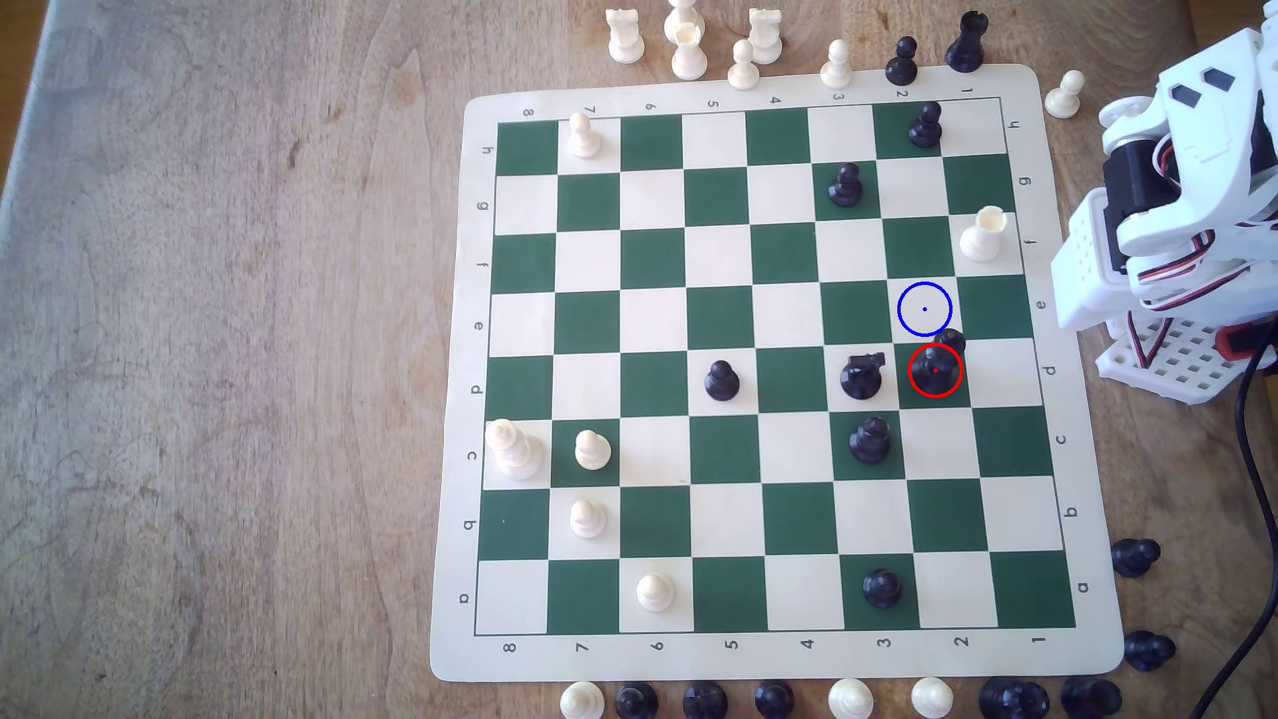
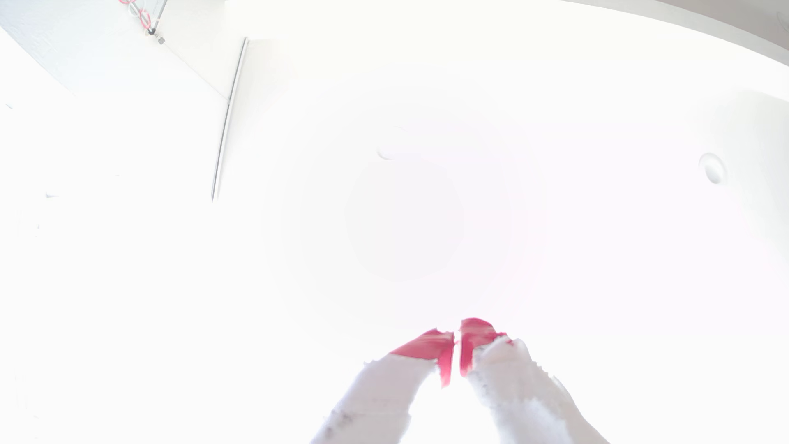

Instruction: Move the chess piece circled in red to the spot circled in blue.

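Glossy black, the chess piece circled in red (image 1: 939, 363) stands wide-based at the exterior view's centre right, just below the cream spot circled in blue (image 1: 924, 309). The gripper (image 2: 456, 337), red-tipped on rough white fingers, is closed on nothing.

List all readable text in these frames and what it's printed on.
"8 7 6 5 4 3 2 1": near border of the chess mat, exterior view.
"8 7 6 5 4 3 2 1": far border, upside down.
"h g f e d c b a": border at the exterior view's left, rotated.
"h g f e d c b a": border at the exterior view's right, rotated.
Wrist view: overexposed, no text readable.
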You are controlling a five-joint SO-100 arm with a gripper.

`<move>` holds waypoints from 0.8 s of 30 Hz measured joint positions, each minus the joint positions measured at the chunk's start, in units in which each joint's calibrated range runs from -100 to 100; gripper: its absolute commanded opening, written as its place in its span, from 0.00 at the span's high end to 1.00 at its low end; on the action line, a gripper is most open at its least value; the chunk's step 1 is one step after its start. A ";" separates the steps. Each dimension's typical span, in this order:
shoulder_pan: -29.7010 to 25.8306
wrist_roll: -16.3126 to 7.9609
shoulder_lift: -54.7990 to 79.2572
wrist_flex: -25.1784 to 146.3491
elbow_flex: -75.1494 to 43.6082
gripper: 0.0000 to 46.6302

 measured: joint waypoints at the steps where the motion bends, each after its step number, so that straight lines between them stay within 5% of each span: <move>1: 0.00 0.00 0.00 0.00 0.00 1.00; 11: -0.66 0.20 0.00 7.81 0.00 1.00; 16: -0.52 0.20 0.08 29.96 -2.53 1.00; 24: 3.91 -0.15 0.42 88.29 -18.80 1.00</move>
